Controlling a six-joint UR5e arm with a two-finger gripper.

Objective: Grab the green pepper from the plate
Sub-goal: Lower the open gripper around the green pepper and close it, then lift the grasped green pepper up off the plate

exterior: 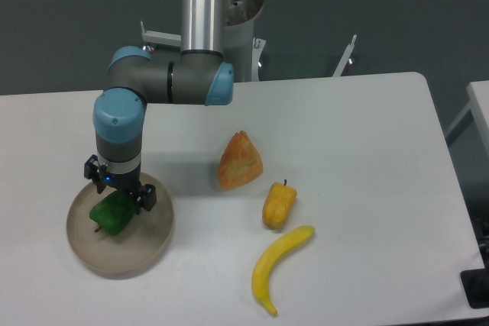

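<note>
1. The gripper (116, 196) is right on top of the green pepper (111, 215). Its two black fingers (145, 198) are apart, one on each side of the pepper's top. They do not look squeezed shut on it yet.
2. The green pepper sits in the plate (153, 240), a bit toward 9 o'clock from the plate's middle. The plate is at the 8 o'clock part of the table (359, 135).
3. I think the job now is to go down a bit more and then squeeze. To do it well, the fingers should go straight down, stay even on both sides, and close slowly on the fat part, because the shiny skin could slip.
4. The pepper lies tipped over. Its long way runs from about 7 o'clock to 1 o'clock. A small dark bit, maybe the stem, pokes out at the 7 o'clock end.
5. A yellow-orange pepper (279, 204), a banana (279, 265) and an orange wedge (240, 161) lie well away at 3 o'clock.
</note>
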